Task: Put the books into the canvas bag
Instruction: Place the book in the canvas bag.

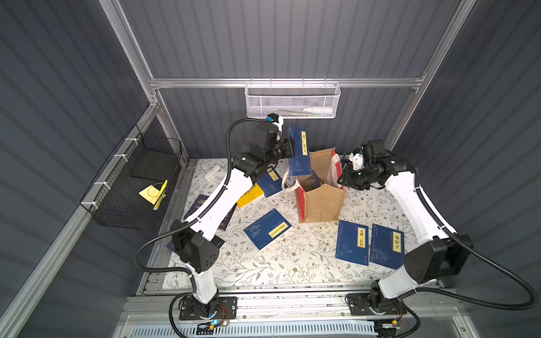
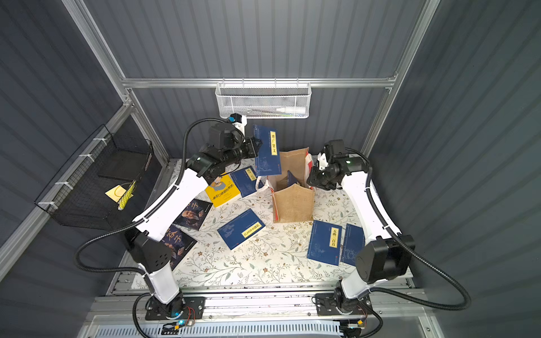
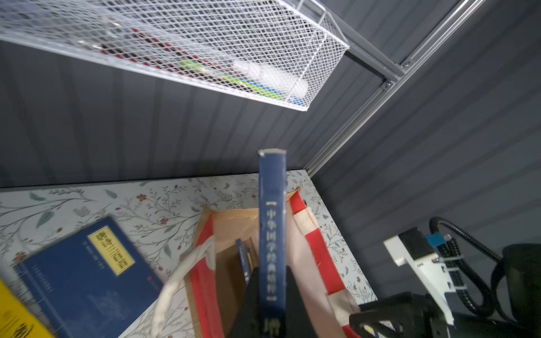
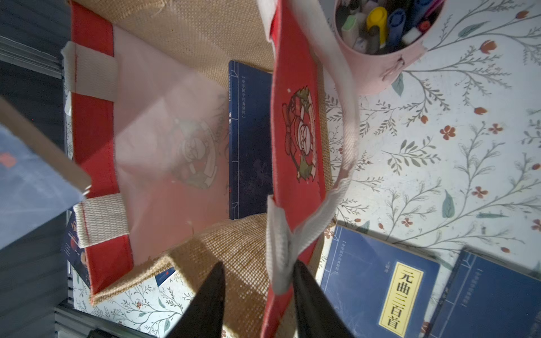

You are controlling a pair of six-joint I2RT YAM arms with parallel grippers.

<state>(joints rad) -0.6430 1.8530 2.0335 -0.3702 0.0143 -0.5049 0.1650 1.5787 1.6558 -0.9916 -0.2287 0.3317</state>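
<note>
**Left hand** (image 1: 288, 147): clamped on the held book (image 1: 298, 150), a blue paperback with a yellow title label. The book stands upright, raised clear of the surface (image 1: 292, 263). In the left wrist view its spine (image 3: 272, 234) runs straight out from between the fingers (image 3: 292, 292). In both top views its lower edge is at the left rim of the canvas bag (image 1: 322, 202). Whether it has entered the opening cannot be determined.

**Right hand** (image 4: 260, 263): jaws apart, straddling the bag's right red side panel (image 4: 295, 131) at the rim. The white handle (image 4: 281, 257) lies against one finger. The other finger stands off the panel, over the burlap wall.

**Canvas bag:** upright on the surface between the two hands, mouth open. One blue book (image 4: 251, 140) stands inside, against the right panel.

**Books on the surface:**
- one blue book (image 1: 268, 232), left of and in front of the bag;
- two blue books (image 1: 352, 243) and (image 1: 388, 245), side by side in front of the bag, on the right;
- yellow book (image 2: 222, 190) and another blue book (image 2: 246, 180), left of the bag under the left arm;
- two dark navy books (image 2: 193, 213) and (image 2: 175, 243), near the left arm.

A pink pen cup (image 4: 380, 58) stands just beside the bag's right panel.
</note>
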